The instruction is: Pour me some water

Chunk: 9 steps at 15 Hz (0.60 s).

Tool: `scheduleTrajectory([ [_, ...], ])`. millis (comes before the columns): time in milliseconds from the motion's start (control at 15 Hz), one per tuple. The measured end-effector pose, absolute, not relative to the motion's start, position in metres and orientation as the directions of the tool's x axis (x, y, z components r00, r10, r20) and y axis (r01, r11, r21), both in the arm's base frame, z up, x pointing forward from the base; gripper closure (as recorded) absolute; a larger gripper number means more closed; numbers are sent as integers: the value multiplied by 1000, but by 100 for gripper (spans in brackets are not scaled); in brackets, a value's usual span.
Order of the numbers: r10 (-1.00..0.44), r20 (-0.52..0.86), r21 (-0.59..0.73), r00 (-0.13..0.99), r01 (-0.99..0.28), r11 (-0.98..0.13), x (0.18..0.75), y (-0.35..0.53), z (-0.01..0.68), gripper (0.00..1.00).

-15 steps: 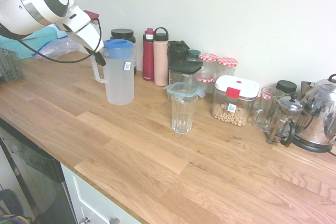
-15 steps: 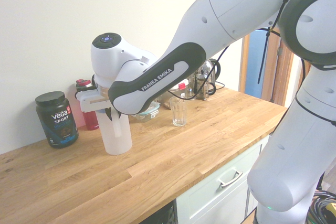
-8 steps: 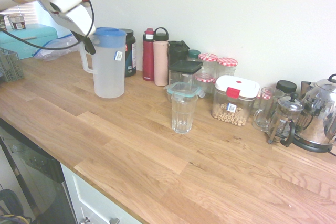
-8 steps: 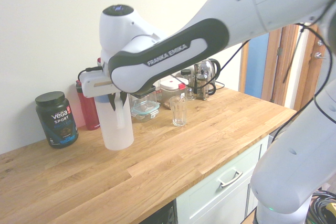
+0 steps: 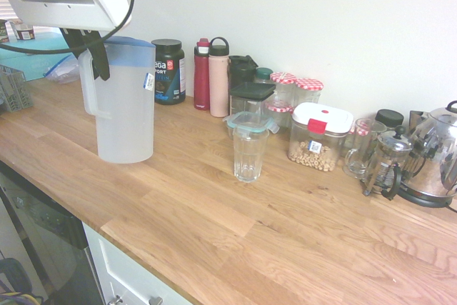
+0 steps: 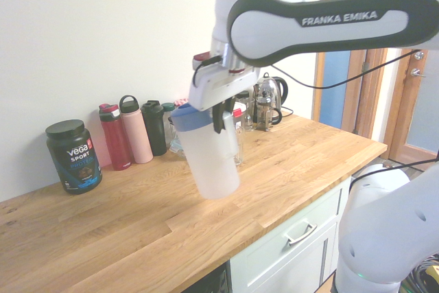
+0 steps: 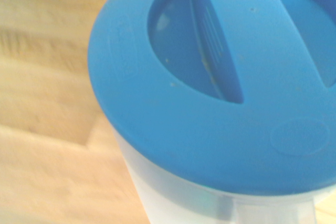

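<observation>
A translucent water pitcher point(image 5: 127, 108) with a blue lid point(image 5: 130, 42) hangs above the wooden counter point(image 5: 214, 212), slightly tilted in the second exterior view. My gripper point(image 5: 94, 55) is shut on the pitcher's handle from above. The second exterior view shows the same pitcher point(image 6: 211, 156) under the gripper point(image 6: 223, 116). The wrist view is filled by the blue lid point(image 7: 210, 87). An empty clear drinking glass point(image 5: 250, 152) stands upright on the counter, to the right of the pitcher and apart from it. In the second exterior view the glass is almost wholly hidden behind the pitcher.
Along the wall stand a black protein tub point(image 5: 168, 71), a red bottle point(image 5: 202, 73), a pink bottle point(image 5: 219, 76), jars with checked lids point(image 5: 308, 94), a lidded food box point(image 5: 319, 136), a French press point(image 5: 385, 163) and a kettle point(image 5: 435, 155). The counter's front edge point(image 5: 136, 251) runs close by.
The arm has lifted the pitcher off the counter and carried it forward, away from the wall and nearer the glass. The grip on the handle stays shut.
</observation>
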<state>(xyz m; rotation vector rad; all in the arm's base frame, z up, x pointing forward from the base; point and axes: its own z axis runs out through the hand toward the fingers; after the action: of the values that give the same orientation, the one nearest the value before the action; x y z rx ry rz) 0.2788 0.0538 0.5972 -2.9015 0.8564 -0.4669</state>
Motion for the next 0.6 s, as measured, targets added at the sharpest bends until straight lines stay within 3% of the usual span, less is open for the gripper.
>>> scheduleTrajectory([
  [600, -433, 150, -113, 889, -419, -901, 254, -123, 619, 100],
])
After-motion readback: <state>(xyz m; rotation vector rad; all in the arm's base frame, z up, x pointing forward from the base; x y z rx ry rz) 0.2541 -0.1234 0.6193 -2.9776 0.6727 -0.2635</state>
